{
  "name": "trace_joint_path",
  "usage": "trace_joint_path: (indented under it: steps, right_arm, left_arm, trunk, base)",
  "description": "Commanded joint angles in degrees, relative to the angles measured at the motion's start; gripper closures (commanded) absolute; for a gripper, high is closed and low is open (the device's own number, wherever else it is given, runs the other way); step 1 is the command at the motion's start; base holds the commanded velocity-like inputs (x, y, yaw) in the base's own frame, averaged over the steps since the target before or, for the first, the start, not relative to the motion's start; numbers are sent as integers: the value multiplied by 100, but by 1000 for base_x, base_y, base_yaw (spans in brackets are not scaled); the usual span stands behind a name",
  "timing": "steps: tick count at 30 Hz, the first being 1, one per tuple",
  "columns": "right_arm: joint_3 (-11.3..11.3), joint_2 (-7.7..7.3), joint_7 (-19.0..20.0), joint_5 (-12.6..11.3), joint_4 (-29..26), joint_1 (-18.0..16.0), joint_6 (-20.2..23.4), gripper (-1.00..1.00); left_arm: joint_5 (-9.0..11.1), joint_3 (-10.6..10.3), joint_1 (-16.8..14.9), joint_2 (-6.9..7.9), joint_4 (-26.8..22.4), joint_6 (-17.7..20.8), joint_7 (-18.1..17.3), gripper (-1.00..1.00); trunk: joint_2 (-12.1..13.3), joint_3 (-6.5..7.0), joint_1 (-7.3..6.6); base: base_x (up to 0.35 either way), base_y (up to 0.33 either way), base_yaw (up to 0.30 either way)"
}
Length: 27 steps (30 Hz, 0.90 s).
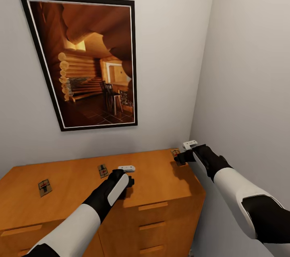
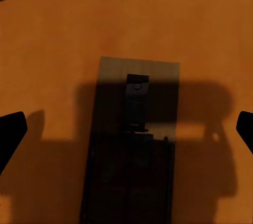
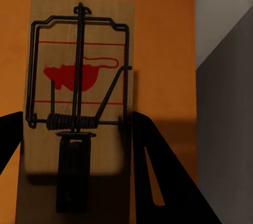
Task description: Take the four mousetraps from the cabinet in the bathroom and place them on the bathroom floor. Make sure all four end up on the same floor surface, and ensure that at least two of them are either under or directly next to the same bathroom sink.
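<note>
Against the far wall, under a framed picture (image 1: 82, 63), sits the cabinet (image 1: 161, 192), its flat top carrying the mousetraps. Your left claw (image 1: 125, 180) hangs open over one trap (image 2: 134, 139); its tips stand wide either side, and the board's long axis runs along the claw's line of sight. Your right claw (image 1: 182, 156) is open at the far right corner, jaws straddling a trap (image 3: 79, 84) that lies just ahead, long axis pointing away. Two more: one (image 1: 103, 170) just left of the left claw, one (image 1: 44, 187) far left. Each arm has its own trap; I judge straight descents.
</note>
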Motion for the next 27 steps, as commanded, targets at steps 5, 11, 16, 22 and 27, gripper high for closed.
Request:
trace_joint_path:
  steps: [5,11,16,22,27]
  right_arm:
    - [15,-4,37,28,-10,-4,26,100]
    - [15,-4,35,25,-10,-5,26,100]
    - [15,-4,45,20,-10,-6,26,100]
    - [15,-4,36,19,-10,-5,26,100]
    - [15,-4,34,26,-10,-6,26,100]
  left_arm:
    - [60,-19,-6,4,-6,6,58,-100]
    - [60,-19,-6,6,-8,6,58,-100]
    - [60,-18,-6,6,-8,6,58,-100]
    - [60,-20,-6,1,-6,6,58,-100]
    - [60,-22,-6,-2,-6,7,58,-100]
  trunk:
    - [-10,-11,2]
    - [-10,-11,2]
    - [-10,-11,2]
    - [-10,-11,2]
    - [-210,-101,112]
  base:
    - [0,0,0]
    - [0,0,0]
    - [0,0,0]
    - [0,0,0]
    - [0,0,0]
